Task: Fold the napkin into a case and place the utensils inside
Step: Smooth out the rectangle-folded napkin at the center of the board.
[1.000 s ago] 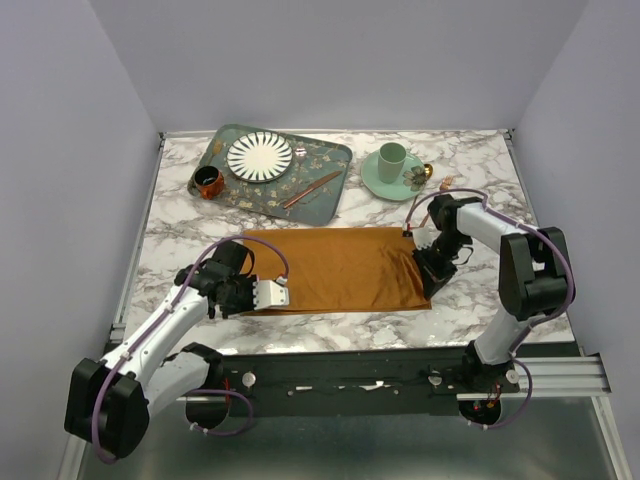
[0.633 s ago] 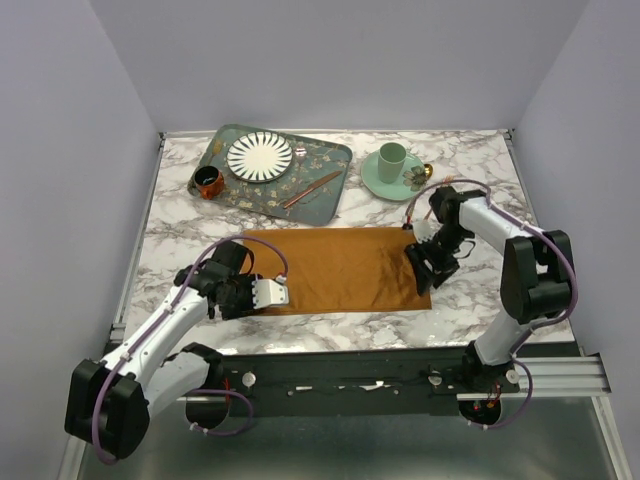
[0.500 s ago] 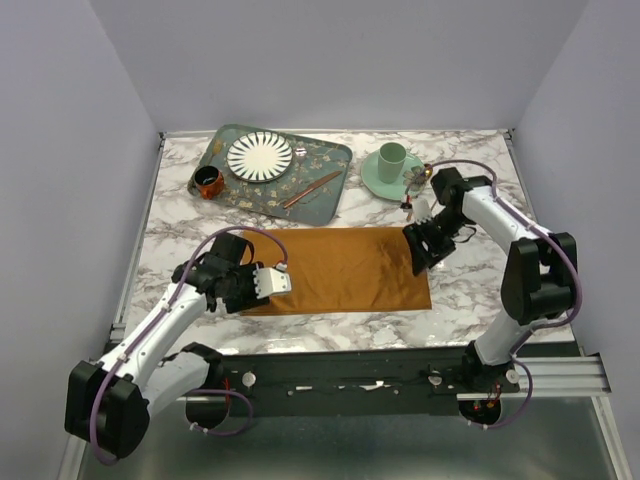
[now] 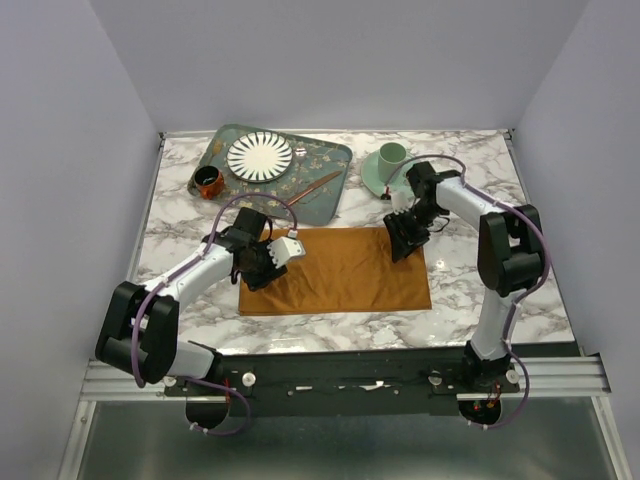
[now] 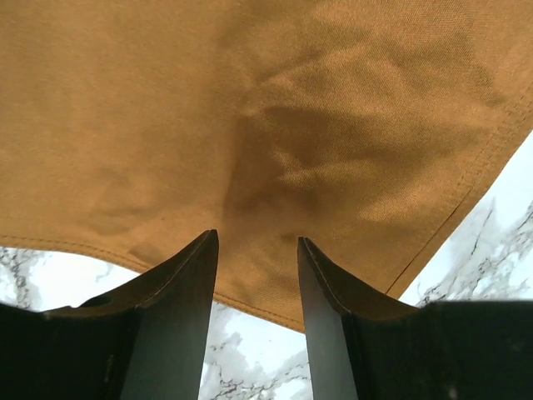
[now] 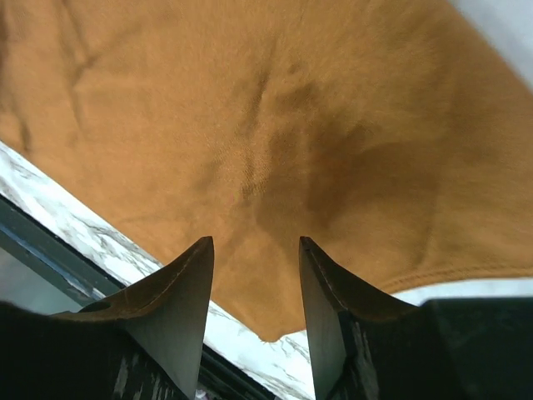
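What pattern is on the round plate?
The plate is white with dark radiating stripes; best in the top view.

The left arm (image 4: pixel 190 275) and right arm (image 4: pixel 462 205) look identical: white links with chunky black joints, and a purple cable (image 4: pixel 258 197) loops off each one (pretty thin stuff). Up close the fingers (image 5: pixel 179 308) are dark wedges tapering to blunt tips.
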Robot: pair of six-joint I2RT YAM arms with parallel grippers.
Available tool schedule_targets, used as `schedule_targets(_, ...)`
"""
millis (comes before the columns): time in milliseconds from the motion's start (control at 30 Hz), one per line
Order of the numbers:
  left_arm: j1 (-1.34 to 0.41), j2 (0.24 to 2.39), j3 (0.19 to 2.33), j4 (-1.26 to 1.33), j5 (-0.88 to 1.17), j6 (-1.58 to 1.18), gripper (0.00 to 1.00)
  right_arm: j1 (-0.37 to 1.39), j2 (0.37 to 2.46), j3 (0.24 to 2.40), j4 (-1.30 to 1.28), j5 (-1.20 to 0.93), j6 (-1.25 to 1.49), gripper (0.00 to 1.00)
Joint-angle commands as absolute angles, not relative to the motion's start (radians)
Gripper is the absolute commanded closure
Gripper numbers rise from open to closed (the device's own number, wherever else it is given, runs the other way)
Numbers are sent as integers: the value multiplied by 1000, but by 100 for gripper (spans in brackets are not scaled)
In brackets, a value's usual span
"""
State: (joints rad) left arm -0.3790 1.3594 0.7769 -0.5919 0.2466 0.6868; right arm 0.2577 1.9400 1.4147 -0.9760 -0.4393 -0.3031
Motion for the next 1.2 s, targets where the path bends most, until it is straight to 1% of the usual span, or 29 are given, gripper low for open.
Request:
schedule_targets(0,-383,1391,747,-581,227,712,47,276,1970,1336,-919,-388,-304,47)
schedule_targets(167,-420,1373,675,-613,195,756,49,275,1939,1252,-914,-364,-330,47)
schedule_targets(400,-465,1276,635,-683,196,773,50,293,1890,1172,-945,-367,-362,47)
schedule_targets(500,-477,1235,638,-713,201,770,50,295,1872,1190,-981,-386,-371,47)
schedule_targets(567,-476,1212,676,-733,202,734,48,293,1827,1221,-1014,-437,-376,46)
schedule_targets(633,-474,1168,725,-742,222,695,45,293,1742,1309,-1052,-487,-376,43)
schedule_targets(667,-472,1149,788,-742,233,668,40,293,1709,1354,-1060,-500,-371,41)
schedule_targets(700,-469,1117,826,-747,250,629,37,293,1675,1399,-1069,-508,-368,37)
schedule_targets(733,-453,1108,869,-752,299,605,31,291,1646,1443,-1071,-514,-358,31)
schedule_targets(767,-445,1101,959,-750,319,579,3,293,1593,1547,-1066,-512,-353,25)
schedule_targets(800,-436,1097,1004,-747,340,524,1,293,1574,1595,-1052,-508,-348,19)
schedule_targets(833,-420,1095,1046,-741,365,496,1,293,1556,1645,-1037,-490,-335,6)
schedule_targets(867,-420,1094,1104,-680,359,459,1,293,1519,1704,-1013,-485,-322,0)
schedule_targets(967,-420,1101,1178,-538,267,235,1,293,1480,1721,-849,-425,-203,0)
schedule_targets(1000,-420,1126,1187,-510,267,195,1,293,1465,1688,-745,-408,-161,0)
schedule_targets(1067,-419,1164,1203,-441,299,132,1,293,1465,1631,-637,-390,-48,0)
schedule_targets(1100,-420,1217,1213,-422,313,97,1,293,1506,1625,-600,-417,-34,0)
schedule_targets(1167,-420,1290,1270,-438,301,-74,1,293,1573,1653,-629,-562,-5,0)
